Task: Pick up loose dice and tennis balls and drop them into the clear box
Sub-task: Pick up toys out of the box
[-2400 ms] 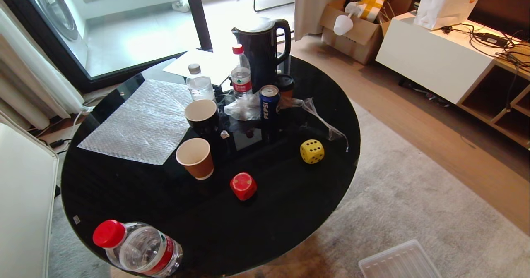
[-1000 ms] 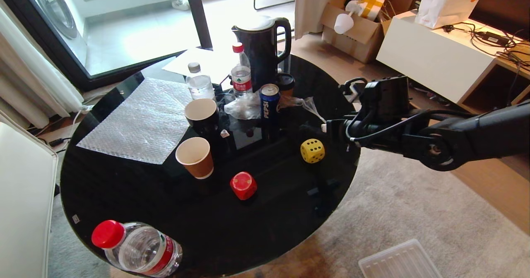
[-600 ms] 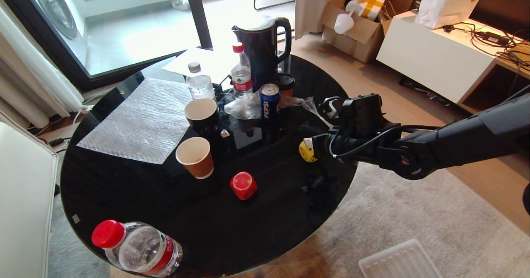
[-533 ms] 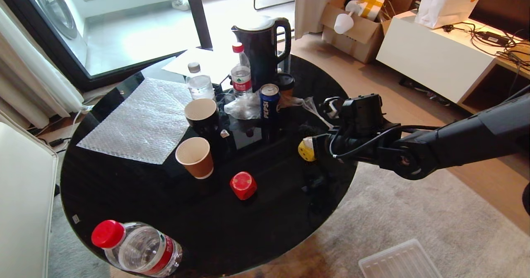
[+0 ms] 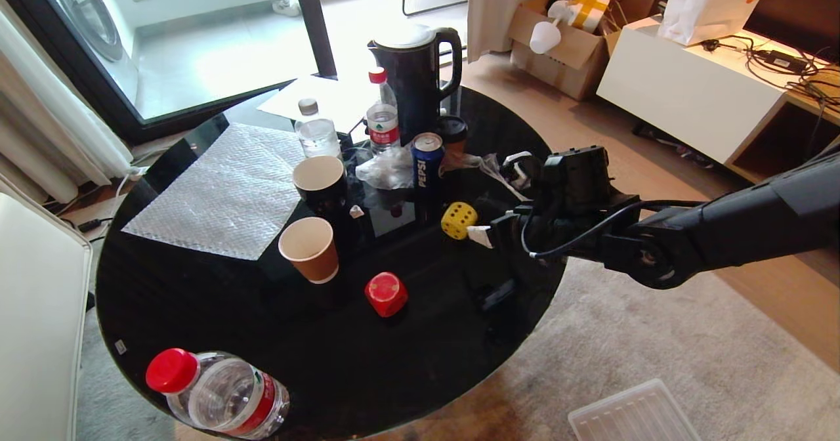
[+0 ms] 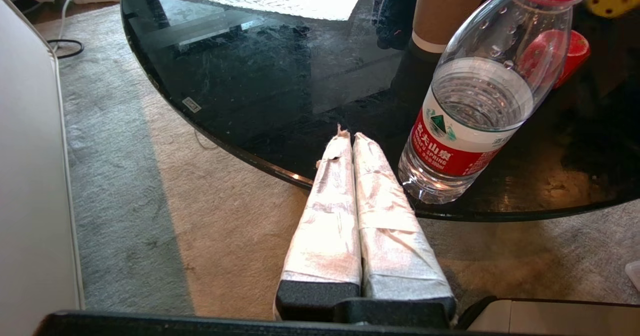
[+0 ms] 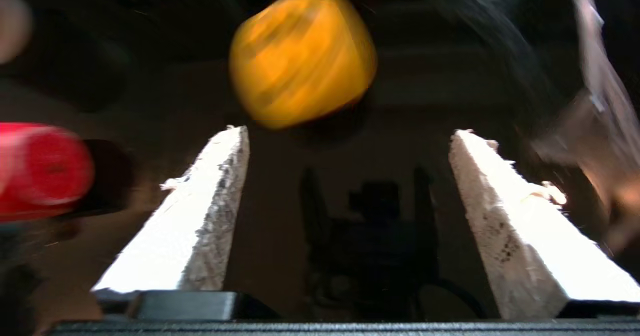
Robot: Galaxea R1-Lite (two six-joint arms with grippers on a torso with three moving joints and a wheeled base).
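Observation:
A yellow die [image 5: 459, 220] sits on the black round table [image 5: 197, 296], just ahead of my right gripper [image 5: 487, 234]. That gripper reaches in from the table's right edge. In the right wrist view the gripper [image 7: 350, 131] is open and empty, and the blurred yellow die [image 7: 302, 56] lies beyond its fingertips [image 7: 232, 138]. A red die [image 5: 386, 294] [image 7: 40, 168] lies nearer the table's front. My left gripper [image 6: 347, 133] is shut and parked by the table's near rim. No tennis balls are visible. The clear box is partly in view.
Two paper cups [image 5: 310, 249], a Pepsi can [image 5: 426, 160], a kettle [image 5: 413, 77], small bottles [image 5: 382, 123] and crumpled plastic film [image 5: 489, 165] crowd the table behind the dice. A water bottle [image 5: 216, 395] stands at the near rim. The clear box stands on the carpet.
My right arm came in from the right over the table edge and its gripper opened. The yellow die shifted left and back, toward the Pepsi can. The red die stayed put.

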